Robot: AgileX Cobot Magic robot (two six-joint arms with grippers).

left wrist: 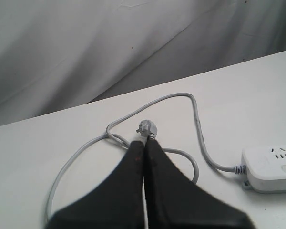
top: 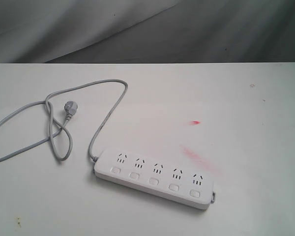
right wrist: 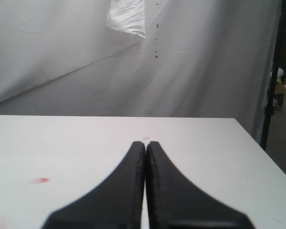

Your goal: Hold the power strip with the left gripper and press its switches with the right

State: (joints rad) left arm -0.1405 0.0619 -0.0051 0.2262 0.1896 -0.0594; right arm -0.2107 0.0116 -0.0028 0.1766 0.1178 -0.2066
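Power strip flat on table, near-centre. Long axis runs far-left to near-right; cord exits left end, switches along near edge. My left gripper and right gripper: both fully closed, holding nothing.

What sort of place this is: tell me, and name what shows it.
Probably a robot test bench in a lab: a white table, a grey cloth backdrop hung behind it, and a power strip laid out on top.
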